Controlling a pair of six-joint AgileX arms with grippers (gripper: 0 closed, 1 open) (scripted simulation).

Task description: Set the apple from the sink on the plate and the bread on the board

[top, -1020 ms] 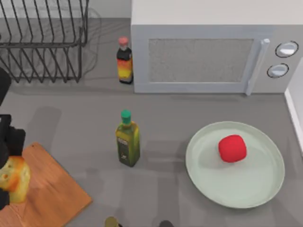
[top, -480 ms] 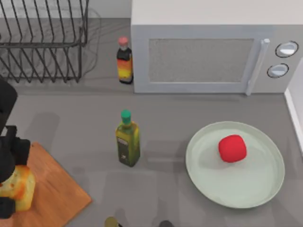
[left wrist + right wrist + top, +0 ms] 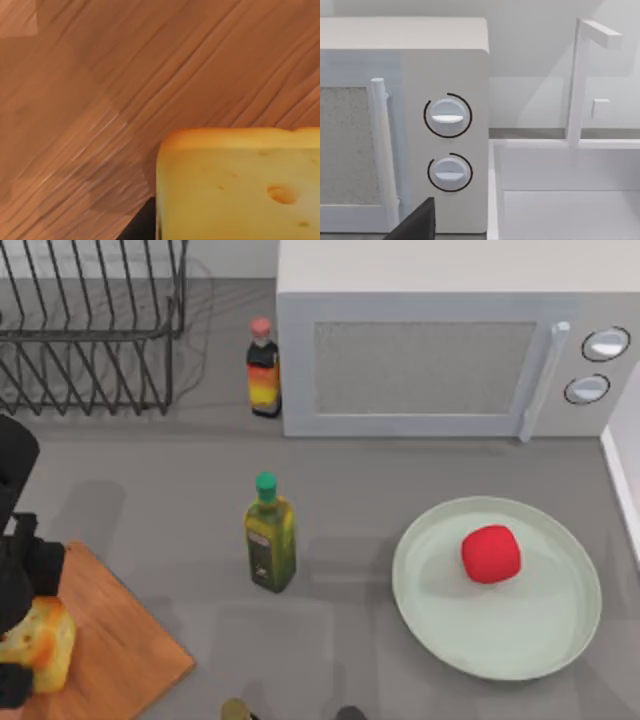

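- Golden bread (image 3: 38, 642) rests on the wooden board (image 3: 120, 650), pinched by the left gripper (image 3: 20, 625).
- Red apple (image 3: 490, 553) sits on the mint plate (image 3: 520, 650).
- Right gripper's finger state: cannot tell.

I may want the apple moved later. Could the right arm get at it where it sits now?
Probably yes. The apple sits alone on the plate, open from above, at the table's right; the green-capped bottle stands well apart.

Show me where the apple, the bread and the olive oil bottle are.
apple (image 3: 490, 553), top view, middle of its red top.
bread (image 3: 38, 644), top view, its golden upper face, over the board.
olive oil bottle (image 3: 270, 543), top view, the label on its body.
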